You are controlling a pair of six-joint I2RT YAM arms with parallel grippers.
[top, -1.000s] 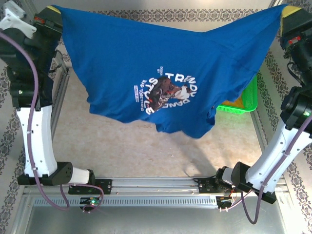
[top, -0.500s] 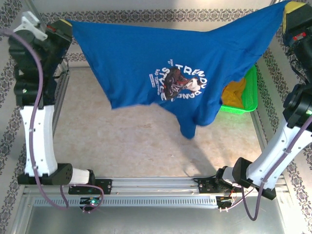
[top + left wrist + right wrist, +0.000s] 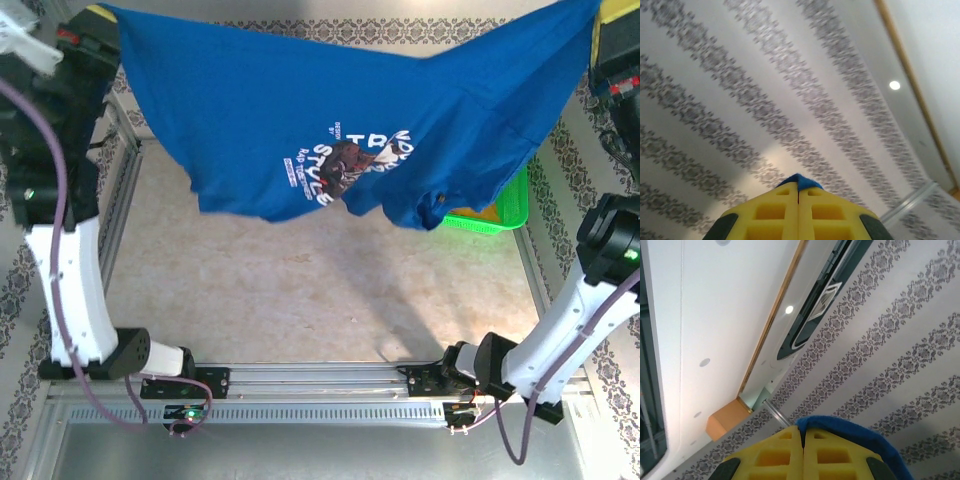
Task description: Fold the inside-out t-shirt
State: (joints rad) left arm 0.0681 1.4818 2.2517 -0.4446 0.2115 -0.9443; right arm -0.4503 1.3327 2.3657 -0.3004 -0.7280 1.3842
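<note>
You have the t-shirt (image 3: 300, 110) hanging in the air above the surface (image 3: 300, 290), stretched between your two raised arms. Your left pincer (image 3: 798, 192) is clamped tight on one top corner, with a bit of blue cloth poking out past its yellow fingertips. Your right pincer (image 3: 801, 435) is clamped on the other corner, blue fabric draping off beside it. The print (image 3: 345, 165) faces the overhead camera, and the sagging lower edge partly hides the green basket (image 3: 510, 205).
</note>
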